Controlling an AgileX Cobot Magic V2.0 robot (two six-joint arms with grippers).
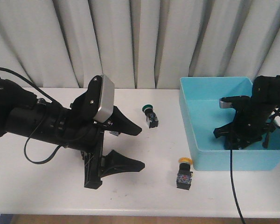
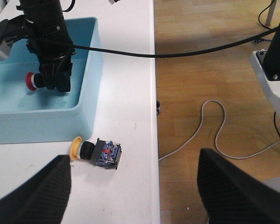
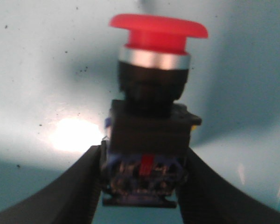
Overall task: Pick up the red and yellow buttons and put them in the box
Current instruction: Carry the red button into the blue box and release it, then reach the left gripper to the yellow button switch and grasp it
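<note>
One red button (image 3: pixel 154 116) | between right claw (image 3: pixel 142 186) fingers | inside box (image 1: pixel 196 140)

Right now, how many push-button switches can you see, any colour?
3: red button gripped by the right hand inside the box; yellow button on table before the box; green button mid-table. More may be hidden.

Glossy plastic red button (image 3: pixel 157 29) with metal collar; smooth turquoise plastic box (image 1: pixel 210 159); matt white table (image 1: pixel 46 186)
</note>
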